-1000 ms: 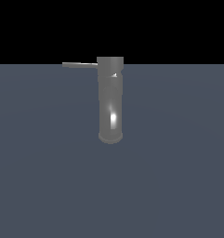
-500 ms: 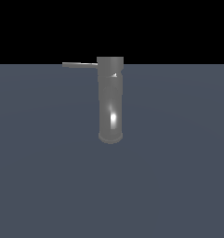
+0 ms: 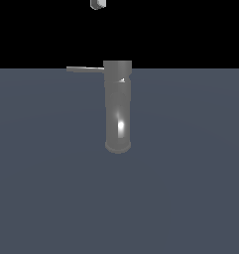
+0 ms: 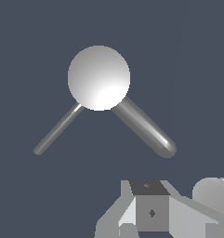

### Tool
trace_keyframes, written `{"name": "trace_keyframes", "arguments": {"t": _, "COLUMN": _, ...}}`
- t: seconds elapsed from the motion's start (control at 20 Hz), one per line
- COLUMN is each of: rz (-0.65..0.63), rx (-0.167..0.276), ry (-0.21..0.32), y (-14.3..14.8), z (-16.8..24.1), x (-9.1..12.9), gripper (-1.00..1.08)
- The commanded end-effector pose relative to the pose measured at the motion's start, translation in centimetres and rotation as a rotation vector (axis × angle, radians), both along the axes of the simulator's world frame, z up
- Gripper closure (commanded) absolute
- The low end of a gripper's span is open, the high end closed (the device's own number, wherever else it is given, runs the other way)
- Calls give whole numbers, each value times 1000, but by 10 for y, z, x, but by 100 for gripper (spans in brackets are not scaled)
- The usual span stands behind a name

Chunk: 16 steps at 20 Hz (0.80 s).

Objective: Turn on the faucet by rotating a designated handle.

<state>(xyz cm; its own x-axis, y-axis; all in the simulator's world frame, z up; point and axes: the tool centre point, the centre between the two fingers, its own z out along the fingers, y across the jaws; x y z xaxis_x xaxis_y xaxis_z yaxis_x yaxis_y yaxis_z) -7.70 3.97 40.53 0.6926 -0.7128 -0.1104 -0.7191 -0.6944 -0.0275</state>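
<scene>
One faucet stood upright mid-scene on the floor; its thin handle ran level from the top toward the exterior view's left. Well above hung the gripper, its jaws' state impossible to tell.

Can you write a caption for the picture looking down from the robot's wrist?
Looking straight down on a grey faucet, its thin handle sticking out, gripper above.

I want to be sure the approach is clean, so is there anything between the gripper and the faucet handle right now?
Nothing visible blocks it. In the exterior view the gripper sits at the top edge, well above the handle, which juts from the top of the faucet toward the exterior view's left. Only open space shows between them.
</scene>
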Motion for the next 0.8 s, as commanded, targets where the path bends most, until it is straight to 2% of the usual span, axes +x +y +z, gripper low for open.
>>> {"name": "trace_keyframes", "arguments": {"t": 0.0, "rz": -61, "rx": -4, "ry": 5, "y": 6, "z": -8, "x": 12, "gripper": 108}}
{"name": "trace_keyframes", "arguments": {"t": 0.75, "rz": -415, "rx": -50, "ry": 17, "y": 46, "z": -60, "x": 78, "gripper": 108}}
